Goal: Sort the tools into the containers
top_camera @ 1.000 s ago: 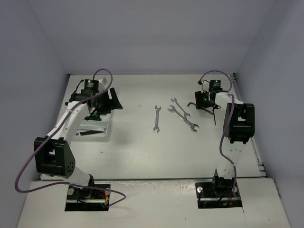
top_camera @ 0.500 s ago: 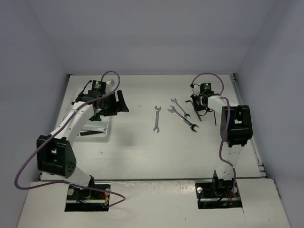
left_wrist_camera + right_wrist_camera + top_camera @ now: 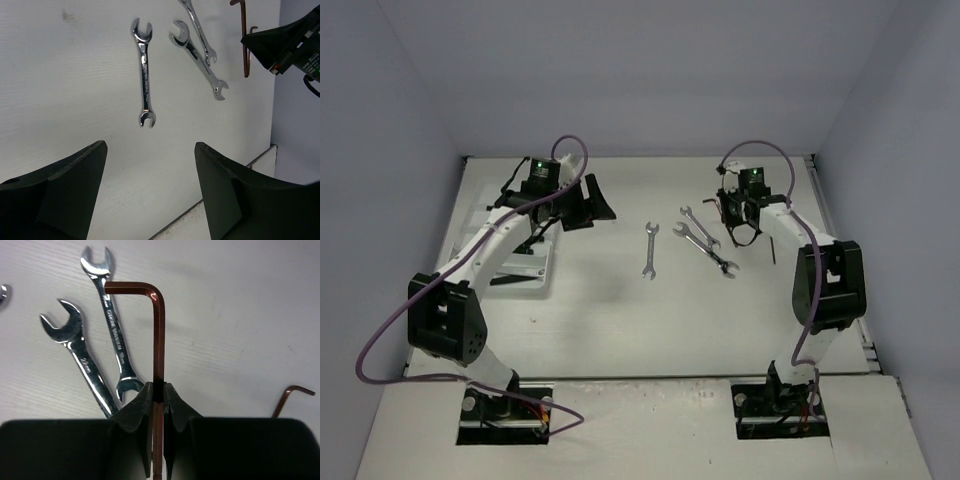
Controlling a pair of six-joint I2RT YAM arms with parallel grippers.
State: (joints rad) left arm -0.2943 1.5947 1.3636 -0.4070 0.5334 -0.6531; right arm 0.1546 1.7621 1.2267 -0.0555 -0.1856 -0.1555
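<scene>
Closure: my right gripper point(image 3: 158, 391), apart a second ago, is pinching the red-brown hex key point(image 3: 159, 330) (clear only in wrist view); my left gripper point(image 3: 150, 150) is hanging wide, empty.

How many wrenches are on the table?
3. One wrench lies alone mid-table; a short wrench and a long wrench lie close together to its right. The left arm may hide more.

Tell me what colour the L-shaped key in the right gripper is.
Reddish-brown, coppery; the hex key shows best in the right wrist view.
</scene>
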